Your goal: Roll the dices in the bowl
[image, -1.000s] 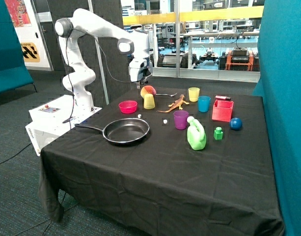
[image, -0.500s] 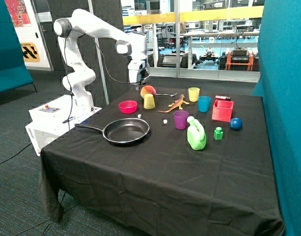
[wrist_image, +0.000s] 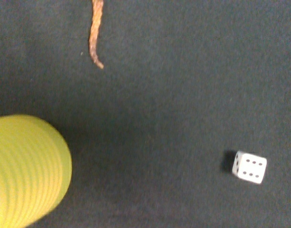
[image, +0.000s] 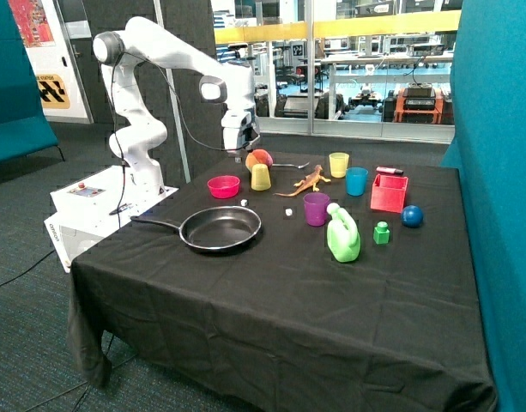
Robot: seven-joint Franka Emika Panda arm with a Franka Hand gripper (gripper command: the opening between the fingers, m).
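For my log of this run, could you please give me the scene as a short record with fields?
gripper: raised above the table's far side, beside the upturned yellow cup; fingers not visible
bowl: pink, beside that cup, no dice seen inside
dice: one on the cloth between bowl and frying pan, the other near the purple cup
task state: dice not yet in the bowl

floor: grey carpet (image: 22, 223) | teal partition (image: 498, 172) | glass wall (image: 365, 69), lit workshop behind | black-draped table (image: 271, 300)
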